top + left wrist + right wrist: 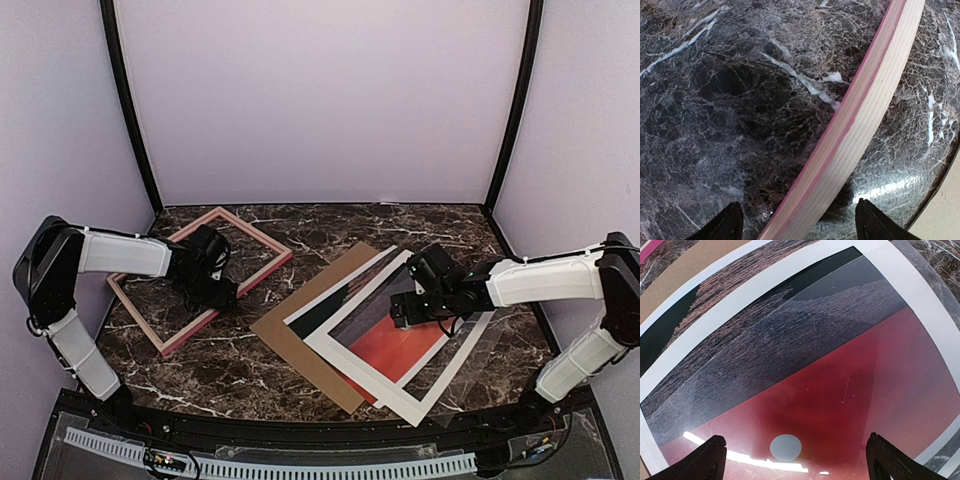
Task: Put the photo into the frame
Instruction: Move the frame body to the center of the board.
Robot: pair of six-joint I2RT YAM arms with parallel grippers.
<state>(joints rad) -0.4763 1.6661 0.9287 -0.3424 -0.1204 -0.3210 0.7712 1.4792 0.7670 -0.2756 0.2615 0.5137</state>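
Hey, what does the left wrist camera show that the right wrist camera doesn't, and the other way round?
Left wrist only: a close look at one rail of the frame, pale wood with a pink edge, running diagonally between the fingers of the open left gripper.
Right wrist only: the photo with red sky, white sun and dark sea, the brown backing board, and the open right gripper.
Both: the dark marble table. A pink sliver in the right wrist view's top-left corner may be the frame.

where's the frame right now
In the top view the frame lies flat on the left side of the table, left of the brown board, with the left gripper over its near rail.
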